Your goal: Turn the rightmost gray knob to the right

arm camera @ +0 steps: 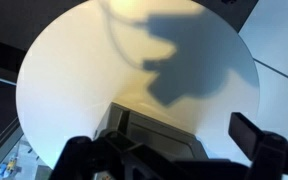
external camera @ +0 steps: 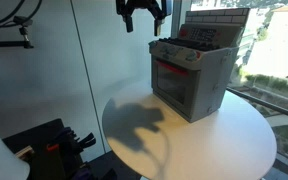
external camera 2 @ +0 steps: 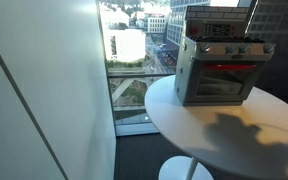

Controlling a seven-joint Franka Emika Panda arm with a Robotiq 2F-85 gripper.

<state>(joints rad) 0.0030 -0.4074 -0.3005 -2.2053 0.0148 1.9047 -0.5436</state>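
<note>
A grey toy oven (external camera: 192, 78) with a red-handled door stands at the far side of a round white table (external camera: 214, 140). It shows in both exterior views (external camera 2: 216, 72). A row of small knobs (external camera: 179, 54) runs along its front top edge (external camera 2: 234, 50); they are small but can be told apart in the second exterior view. My gripper (external camera: 141, 12) hangs open and empty in the air, above and to the side of the oven, touching nothing. In the wrist view the oven's front shows between the open fingers (arm camera: 169, 150). The knobs are hidden there.
The table (external camera 2: 224, 135) stands by a glass window wall (external camera 2: 134, 60) on a single pedestal. Black equipment (external camera: 54, 145) sits on the floor beside the table. A flat panel rises at the back of the oven. The arm's shadow (external camera: 144, 125) falls on the tabletop.
</note>
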